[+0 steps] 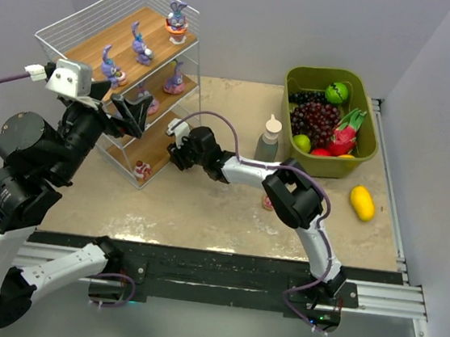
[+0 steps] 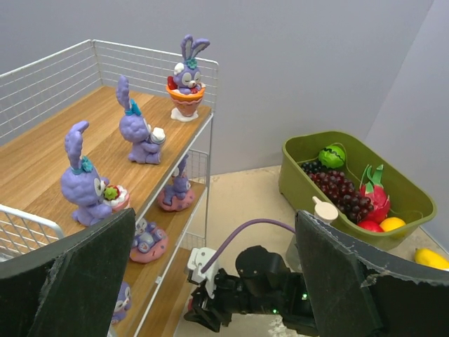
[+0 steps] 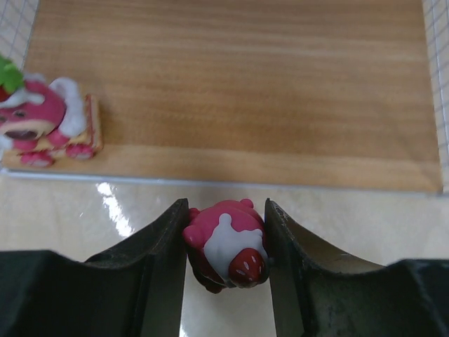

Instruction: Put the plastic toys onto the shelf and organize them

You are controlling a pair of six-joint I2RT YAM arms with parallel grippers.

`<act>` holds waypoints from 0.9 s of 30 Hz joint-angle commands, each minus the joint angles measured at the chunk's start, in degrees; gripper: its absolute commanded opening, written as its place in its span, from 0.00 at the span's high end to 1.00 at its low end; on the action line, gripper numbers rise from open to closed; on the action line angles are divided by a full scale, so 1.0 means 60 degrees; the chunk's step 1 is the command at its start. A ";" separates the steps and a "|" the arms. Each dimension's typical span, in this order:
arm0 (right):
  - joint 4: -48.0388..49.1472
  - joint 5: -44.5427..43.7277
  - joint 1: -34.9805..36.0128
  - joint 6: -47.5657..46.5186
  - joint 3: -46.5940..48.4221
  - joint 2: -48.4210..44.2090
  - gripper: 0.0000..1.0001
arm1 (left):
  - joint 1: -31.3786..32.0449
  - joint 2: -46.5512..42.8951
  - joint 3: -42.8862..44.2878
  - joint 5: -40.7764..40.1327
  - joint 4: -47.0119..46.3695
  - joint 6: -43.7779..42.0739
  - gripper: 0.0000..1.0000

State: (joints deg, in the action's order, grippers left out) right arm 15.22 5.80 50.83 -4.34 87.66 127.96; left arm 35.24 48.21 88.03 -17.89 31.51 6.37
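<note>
The shelf (image 1: 101, 44) stands at the far left, with purple bunny toys (image 1: 141, 45) on its top board (image 2: 49, 147) and middle board. A pink-and-white bear toy (image 3: 45, 126) sits at the left of the bottom board (image 3: 231, 84). My right gripper (image 3: 226, 239) is low at the bottom board's front edge (image 1: 175, 142), shut on a pink toy with white icing and a strawberry (image 3: 226, 242). My left gripper (image 1: 134, 113) hangs open and empty beside the top board, above the right gripper (image 2: 203, 309). A small pink piece (image 1: 268, 202) lies by the right arm's elbow.
An olive-green bin (image 1: 366, 144) with grapes, a green apple and a dragon fruit stands at the far right. A small bottle (image 1: 269, 139) stands to its left. A yellow lemon-shaped fruit (image 1: 362, 203) lies on the table in front of the bin.
</note>
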 commanded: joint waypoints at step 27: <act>0.0364 0.1171 0.0083 -0.0024 0.3510 0.2139 0.66 | -0.0044 0.0213 0.0109 -0.0358 -0.0110 -0.0373 0.00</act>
State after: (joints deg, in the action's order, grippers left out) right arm 15.86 12.73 50.63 -6.09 104.95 141.12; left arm 35.24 50.09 88.03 -18.94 32.01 5.10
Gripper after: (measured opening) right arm 0.452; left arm 0.994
